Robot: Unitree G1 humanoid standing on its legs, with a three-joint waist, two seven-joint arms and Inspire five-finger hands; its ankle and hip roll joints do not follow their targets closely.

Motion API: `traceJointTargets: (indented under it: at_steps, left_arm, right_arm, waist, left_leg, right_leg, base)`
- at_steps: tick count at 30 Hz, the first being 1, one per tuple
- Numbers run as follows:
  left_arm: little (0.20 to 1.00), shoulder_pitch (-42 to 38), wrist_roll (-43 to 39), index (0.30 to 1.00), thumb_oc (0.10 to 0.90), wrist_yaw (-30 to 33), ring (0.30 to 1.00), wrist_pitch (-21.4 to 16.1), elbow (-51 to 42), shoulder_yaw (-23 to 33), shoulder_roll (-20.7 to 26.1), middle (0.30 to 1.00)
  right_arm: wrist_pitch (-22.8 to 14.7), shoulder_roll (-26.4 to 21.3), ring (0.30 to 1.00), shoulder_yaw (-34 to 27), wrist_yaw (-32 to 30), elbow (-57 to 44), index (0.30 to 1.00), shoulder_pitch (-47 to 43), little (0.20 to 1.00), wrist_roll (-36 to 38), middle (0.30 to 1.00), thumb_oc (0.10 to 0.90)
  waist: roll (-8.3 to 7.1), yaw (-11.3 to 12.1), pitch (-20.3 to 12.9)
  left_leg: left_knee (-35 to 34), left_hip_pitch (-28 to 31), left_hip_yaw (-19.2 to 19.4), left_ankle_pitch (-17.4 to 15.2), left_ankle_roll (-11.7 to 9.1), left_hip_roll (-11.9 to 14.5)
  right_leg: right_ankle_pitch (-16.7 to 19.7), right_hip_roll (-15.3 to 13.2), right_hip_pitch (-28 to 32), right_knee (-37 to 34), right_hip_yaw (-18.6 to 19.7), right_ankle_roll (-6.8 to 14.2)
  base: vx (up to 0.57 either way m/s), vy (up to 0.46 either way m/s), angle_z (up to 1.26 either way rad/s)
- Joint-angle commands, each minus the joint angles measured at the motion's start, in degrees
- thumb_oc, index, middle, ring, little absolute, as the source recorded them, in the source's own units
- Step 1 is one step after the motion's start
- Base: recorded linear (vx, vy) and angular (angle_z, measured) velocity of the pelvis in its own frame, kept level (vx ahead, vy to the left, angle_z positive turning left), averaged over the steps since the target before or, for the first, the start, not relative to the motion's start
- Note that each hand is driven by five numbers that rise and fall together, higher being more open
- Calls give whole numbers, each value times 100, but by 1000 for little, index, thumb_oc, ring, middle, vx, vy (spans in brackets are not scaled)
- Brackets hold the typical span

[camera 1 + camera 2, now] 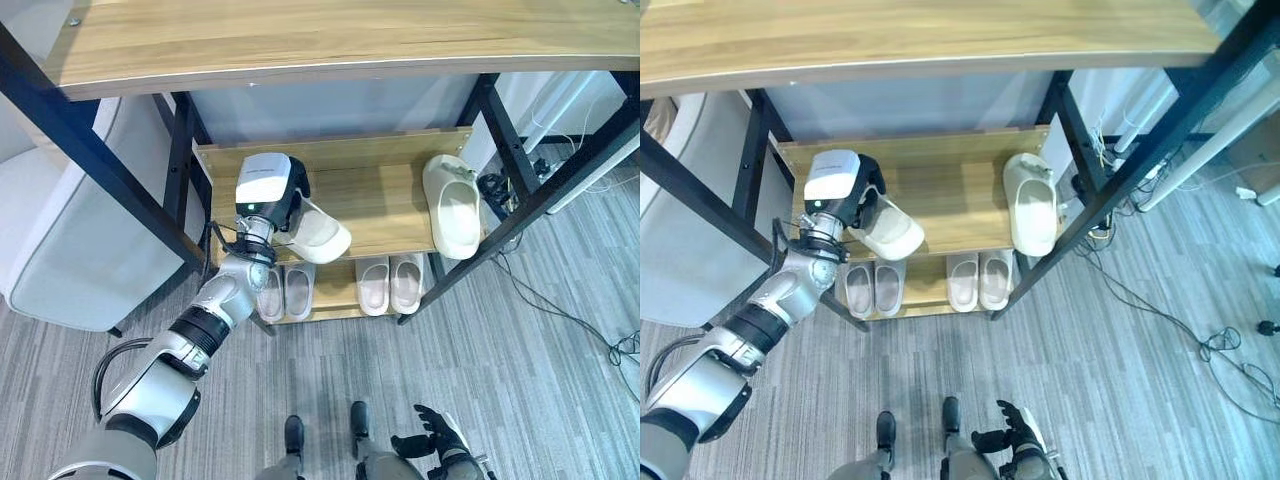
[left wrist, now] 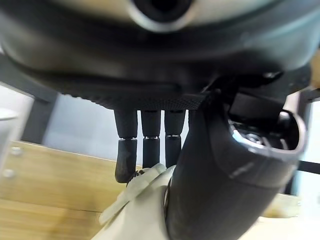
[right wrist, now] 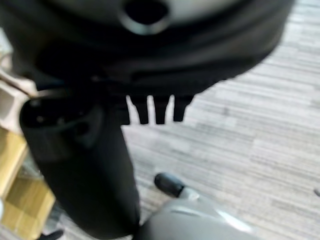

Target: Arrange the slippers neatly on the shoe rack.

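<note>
Slipper (image 1: 322, 234), cream-coloured, sits in the left robot hand (image 1: 290, 200) over the left part of the shoe rack's (image 1: 385, 205) middle shelf, its heel pointing right and slightly near. The left arm reaches up and forward from the lower left, wrist raised, the robot hand's back turned up toward the head camera. In the left wrist view the fingers (image 2: 150, 145) curl down over the slipper's rim (image 2: 137, 200) while the thumb (image 2: 220, 185) presses against its side, so the robot hand is closed around it. Whether the slipper's sole touches the shelf board cannot be told.

A second cream slipper (image 1: 452, 208) lies at the right end of the same shelf, heel toward the near edge, well apart from the held one. On the lower shelf stand two pairs: a greyish pair (image 1: 287, 291) at the left, partly behind the left forearm, and a pale pair (image 1: 390, 283) to the right of it, all toes pointing far.

The right robot hand (image 1: 432, 435) hangs low near the robot's body above the grey striped floor (image 1: 540, 390), its fingers loosely spread and holding nothing. A wooden desk (image 1: 330, 40) tops the rack's black frame.
</note>
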Motion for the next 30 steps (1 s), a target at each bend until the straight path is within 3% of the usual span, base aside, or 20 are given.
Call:
traceJointTargets:
  at_steps: [1, 8, 17, 30]
  left_arm:
    - [300, -1205, 145, 300, 400, 675, 300, -398, -122, 92, -160, 300]
    - [300, -1649, 214, 300, 400, 699, 300, -370, 167, -190, -344, 300]
    - [300, -2778, 107, 300, 400, 808, 300, -200, 1359, -713, -466, 300]
    - [300, -3422, -10, 300, 400, 1034, 300, -60, 1728, -703, -773, 300]
  right_arm:
    - [-144, -234, 900, -54, -186, -4, 900, 358, 900, -100, 900, 800]
    - [-181, -331, 900, -85, -257, 28, 900, 311, 900, -62, 900, 800]
    - [-273, -441, 900, -9, -346, 66, 900, 116, 900, -6, 900, 800]
    - [-381, -484, 900, 96, -400, -8, 900, -26, 900, 64, 900, 800]
  waist:
    - [184, -116, -5]
    - [199, -236, 41]
    - [258, -437, 183]
    - [318, -599, 352]
  left_leg:
    - [10, -295, -55, -372, -15, -139]
    - [10, -416, 49, -360, -17, -120]
    - [10, -732, 175, -311, -38, -130]
    - [10, -992, 255, -283, -71, -149]
  right_leg:
    - [-918, -20, 188, 35, 42, 524]
    - [-855, -10, 16, 35, 133, 533]
    - [-734, -37, -328, 35, 183, 563]
    - [-617, -98, -636, 42, 215, 575]
  base:
    - [2, -16, -5]
    - [7, -10, -12]
    - [4, 1, -4]
    - [0, 1, -1]
